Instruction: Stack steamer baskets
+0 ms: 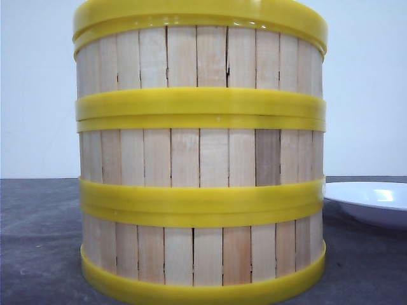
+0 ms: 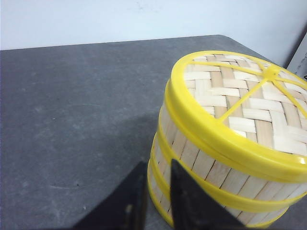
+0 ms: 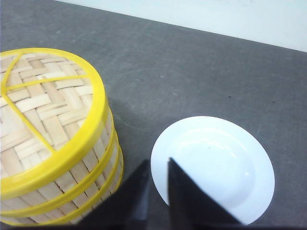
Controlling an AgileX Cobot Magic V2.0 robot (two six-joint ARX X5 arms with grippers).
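A white plate [image 1: 372, 202] sits on the dark grey counter [image 1: 38, 241] just right of the steamer baskets [image 1: 200, 159], apart from them by a narrow strip of counter. The three baskets stand stacked in one upright column near the front camera, filling most of its view, with the woven lid [image 2: 244, 108] on top. To the left of the stack the counter lies open up to its far edge by the pale wall [image 1: 38, 89]. The left gripper [image 2: 157, 191] hovers just beside the stack's left lower wall, jaws nearly closed, holding nothing. The right gripper [image 3: 158, 184] hangs over the gap between stack and plate, jaws nearly closed, empty too.
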